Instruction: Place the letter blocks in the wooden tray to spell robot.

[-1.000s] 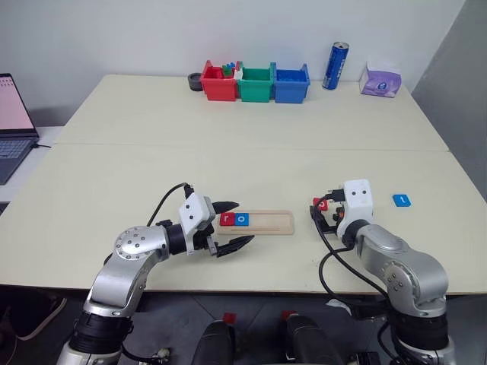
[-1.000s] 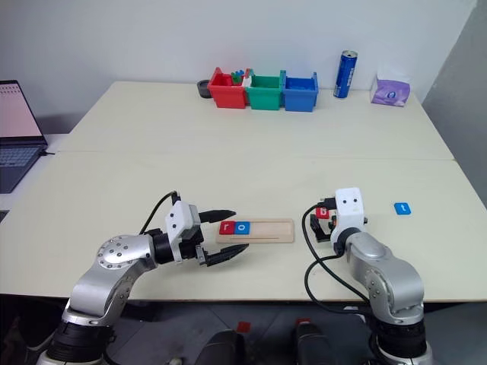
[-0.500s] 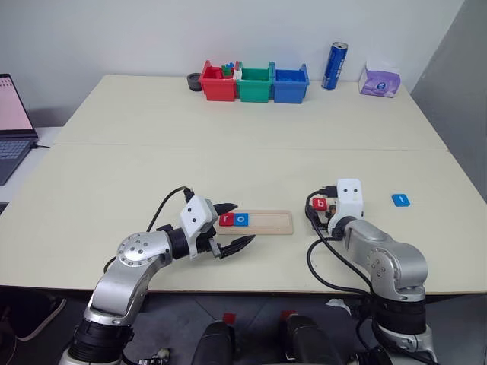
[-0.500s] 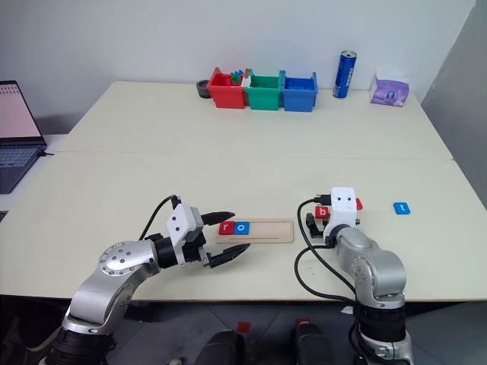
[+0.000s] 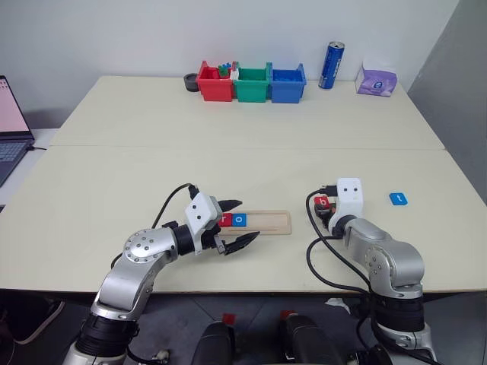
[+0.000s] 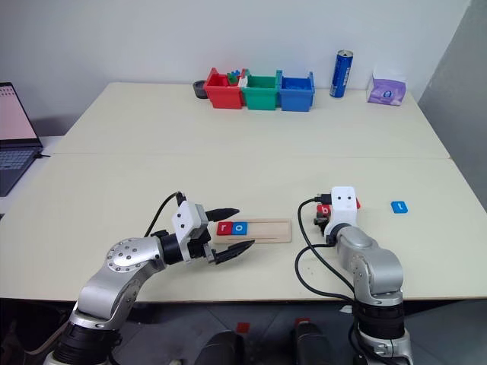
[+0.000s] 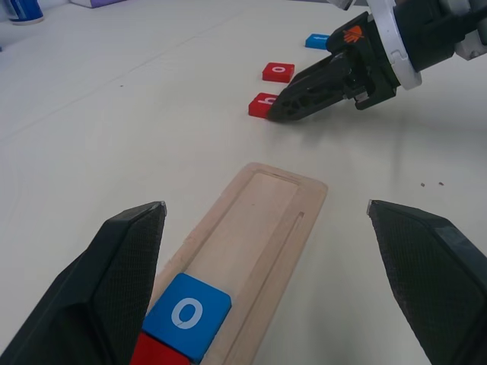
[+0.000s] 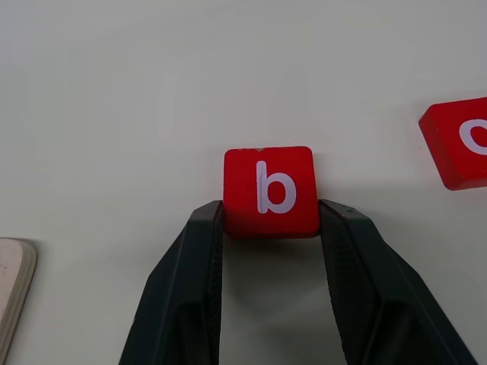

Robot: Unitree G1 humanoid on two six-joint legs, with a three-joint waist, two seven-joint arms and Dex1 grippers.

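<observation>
1. Both fingers of the right gripper (image 8: 270, 228) pressed against the two sides of the red "b" block (image 8: 271, 190), which sat flat on the table (image 5: 228, 137), so the jaws were closed on it.
2. Jaws of the left gripper (image 5: 237, 223) stood wide apart, holding nothing, with one finger on each side of the near end of the wooden tray (image 5: 266, 221).
3. Inside the tray's groove lay two blocks side by side at its left end: the red "r" block (image 6: 224, 227) and, touching it, the blue "o" block (image 7: 187, 315). From there to its right end, the groove was bare wood.
4. The red "b" block lay to the right of the tray, apart from it.
5. Just beyond it on the right lay the red "o" block (image 7: 278, 71), near but not touching.
6. The blue "t" block (image 5: 398, 199) sat farther right on the table, well apart from both red blocks.
7. At the far side of the table stood a red bin (image 5: 214, 82), a green bin (image 5: 252, 84) and a blue bin (image 5: 288, 84) in a row, with a blue can (image 5: 332, 65) and a purple tissue pack (image 5: 378, 80) to their right.
</observation>
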